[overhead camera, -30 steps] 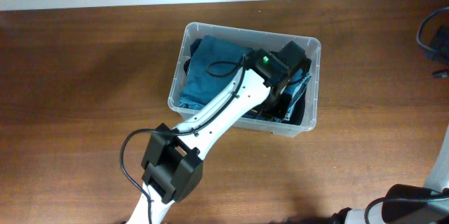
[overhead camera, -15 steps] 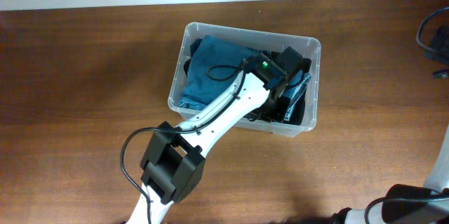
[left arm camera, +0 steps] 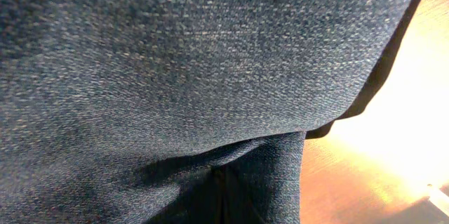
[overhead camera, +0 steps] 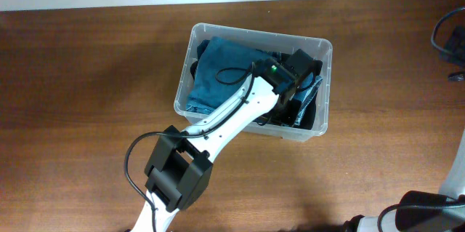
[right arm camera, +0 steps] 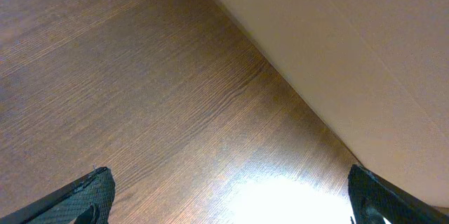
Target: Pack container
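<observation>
My left gripper (overhead camera: 299,68) is down in the right half of the container (overhead camera: 327,79), which sits in the upper centre of the overhead frame. The jaws are pressed together. My wrist camera sees mostly dark denim (left arm camera: 175,76) close to the lens, so I cannot tell whether any cloth is caught between them. I judge the step to be settling this denim into the tub. To do it well I would push straight down and flat, keep off the right wall, and tuck in the folds near the lower right corner so nothing rides over the rim. Then I would lift vertically and watch that no fabric drags up. My right gripper (right arm camera: 231,199) is spread wide over bare table (overhead camera: 87,79), out of the way.
</observation>
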Robot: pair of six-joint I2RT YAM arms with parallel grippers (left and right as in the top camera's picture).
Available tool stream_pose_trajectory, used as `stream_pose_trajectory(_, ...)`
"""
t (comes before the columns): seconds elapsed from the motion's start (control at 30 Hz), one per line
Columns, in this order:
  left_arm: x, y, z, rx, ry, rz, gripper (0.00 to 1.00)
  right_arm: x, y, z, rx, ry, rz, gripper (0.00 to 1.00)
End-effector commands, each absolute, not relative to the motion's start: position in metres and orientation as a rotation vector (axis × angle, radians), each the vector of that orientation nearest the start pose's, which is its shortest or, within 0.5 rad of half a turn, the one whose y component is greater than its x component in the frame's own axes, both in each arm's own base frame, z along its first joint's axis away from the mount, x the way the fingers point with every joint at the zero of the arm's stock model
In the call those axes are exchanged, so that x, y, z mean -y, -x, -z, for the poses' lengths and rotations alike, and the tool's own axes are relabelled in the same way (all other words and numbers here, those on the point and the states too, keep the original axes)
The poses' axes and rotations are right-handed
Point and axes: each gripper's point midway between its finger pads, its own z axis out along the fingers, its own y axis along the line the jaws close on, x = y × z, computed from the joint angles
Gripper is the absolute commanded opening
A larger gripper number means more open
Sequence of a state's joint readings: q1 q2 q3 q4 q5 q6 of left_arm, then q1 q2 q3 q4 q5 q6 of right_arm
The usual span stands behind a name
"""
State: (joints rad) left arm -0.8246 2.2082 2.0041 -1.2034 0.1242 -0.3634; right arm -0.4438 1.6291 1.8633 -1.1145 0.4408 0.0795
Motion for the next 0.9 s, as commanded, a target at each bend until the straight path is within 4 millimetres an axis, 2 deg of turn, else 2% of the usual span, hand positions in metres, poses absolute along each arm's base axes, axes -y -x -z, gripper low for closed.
stream_pose_trajectory(0.0,0.365,-0.293,-0.092,-2.981,-0.744,0.340,0.01,0.243,-0.334,-0.318,-2.298,-0.848,0.709,0.99)
stream_pose_trajectory(0.13,0.368,-0.297,-0.094,-2.958,-0.750,0.356,0.01,0.243,-0.334,-0.318,-2.298,-0.848,0.709,0.99)
stream_pose_trajectory(0.2,0.373,-0.303,-0.107,-2.924,-0.743,0.384,0.01,0.243,-0.334,-0.318,-2.299,-0.848,0.709,0.99)
stream_pose_trajectory(0.37,0.384,-0.334,-0.183,-2.735,-0.677,0.499,0.01,0.243,-0.334,-0.318,-2.298,-0.848,0.709,0.99)
stream_pose_trajectory(0.43,0.387,-0.343,-0.203,-2.678,-0.656,0.530,0.01,0.243,-0.334,-0.318,-2.298,-0.848,0.709,0.98)
stream_pose_trajectory(0.5,0.388,-0.350,-0.213,-2.644,-0.641,0.549,0.01,0.243,-0.334,-0.318,-2.299,-0.848,0.709,0.98)
stream_pose_trajectory(0.67,0.393,-0.361,-0.211,-2.610,-0.624,0.544,0.01,0.243,-0.334,-0.318,-2.299,-0.848,0.709,0.99)
stream_pose_trajectory(0.87,0.402,-0.372,-0.191,-2.610,-0.620,0.531,0.01,0.243,-0.334,-0.318,-2.298,-0.848,0.709,0.99)
